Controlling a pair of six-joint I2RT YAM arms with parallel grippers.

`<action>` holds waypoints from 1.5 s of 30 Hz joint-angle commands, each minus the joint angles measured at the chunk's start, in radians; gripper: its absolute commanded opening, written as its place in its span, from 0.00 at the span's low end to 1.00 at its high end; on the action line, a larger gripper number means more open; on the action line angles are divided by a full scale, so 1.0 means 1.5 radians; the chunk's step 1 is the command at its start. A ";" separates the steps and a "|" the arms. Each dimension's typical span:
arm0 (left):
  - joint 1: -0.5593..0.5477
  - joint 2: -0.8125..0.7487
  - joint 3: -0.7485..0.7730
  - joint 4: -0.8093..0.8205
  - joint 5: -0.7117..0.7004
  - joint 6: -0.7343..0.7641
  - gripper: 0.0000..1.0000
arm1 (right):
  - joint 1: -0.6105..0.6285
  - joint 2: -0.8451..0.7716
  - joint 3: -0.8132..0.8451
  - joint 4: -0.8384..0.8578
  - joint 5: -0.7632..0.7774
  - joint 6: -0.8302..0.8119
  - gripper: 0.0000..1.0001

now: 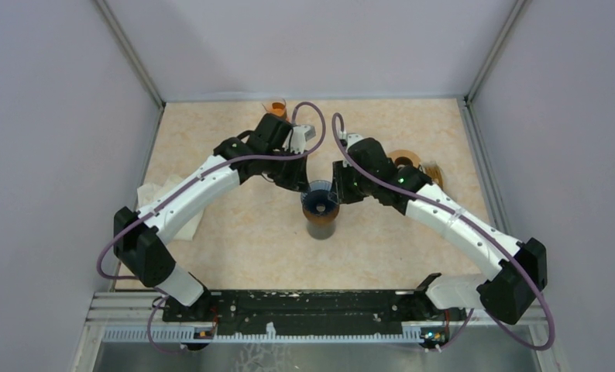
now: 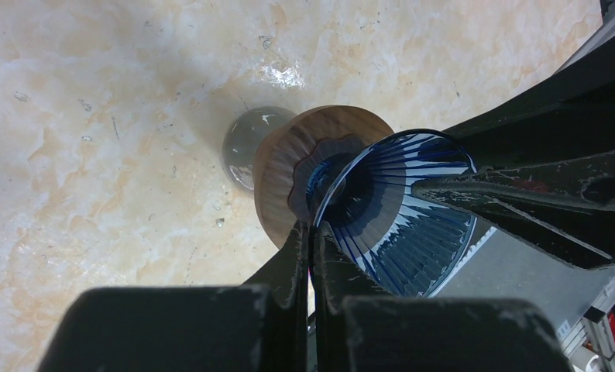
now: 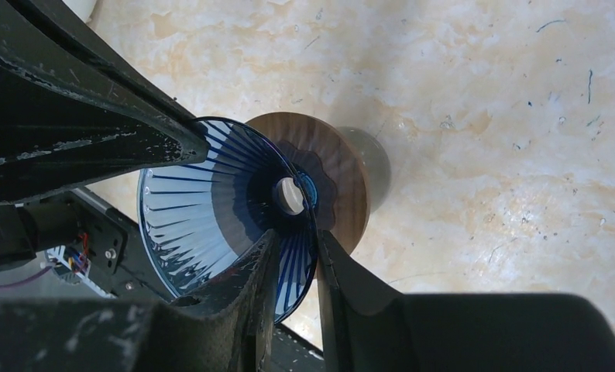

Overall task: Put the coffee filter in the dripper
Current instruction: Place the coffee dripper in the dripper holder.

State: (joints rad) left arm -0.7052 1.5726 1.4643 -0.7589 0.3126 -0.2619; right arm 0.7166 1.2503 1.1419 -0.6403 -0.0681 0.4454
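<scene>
A blue ribbed glass dripper (image 1: 321, 200) with a wooden collar (image 2: 281, 170) stands on a glass vessel (image 2: 242, 143) at the table's middle. Its cone is bare inside, with no filter in it. My left gripper (image 1: 309, 189) is shut on the dripper's rim (image 2: 397, 209), its jaws pinched on the thin glass edge (image 2: 312, 229). My right gripper (image 1: 338, 192) straddles the opposite rim (image 3: 211, 209), one finger inside the cone and one outside, with a gap between them (image 3: 297, 240). A white crumpled paper (image 1: 165, 205), possibly the filter, lies under my left arm.
Orange-brown round objects sit at the back (image 1: 277, 108) and at the right (image 1: 405, 160), with a brownish piece (image 1: 433, 172) beside them. Grey walls enclose the marbled table (image 1: 235, 248) on three sides.
</scene>
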 commanded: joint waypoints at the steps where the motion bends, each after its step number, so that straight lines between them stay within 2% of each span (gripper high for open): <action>1: -0.008 -0.012 -0.014 0.026 -0.011 -0.005 0.00 | -0.005 0.002 0.038 0.017 0.005 -0.010 0.24; 20: -0.012 -0.014 -0.038 0.002 -0.023 -0.001 0.00 | -0.003 0.032 0.016 -0.014 0.009 -0.024 0.00; 45: -0.031 -0.010 -0.087 0.004 -0.031 -0.015 0.00 | 0.044 0.071 -0.028 -0.031 0.066 -0.017 0.00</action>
State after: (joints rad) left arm -0.7185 1.5318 1.3899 -0.7010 0.2729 -0.2989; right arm 0.7509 1.3041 1.1564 -0.6369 0.0349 0.4389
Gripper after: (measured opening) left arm 0.013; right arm 0.082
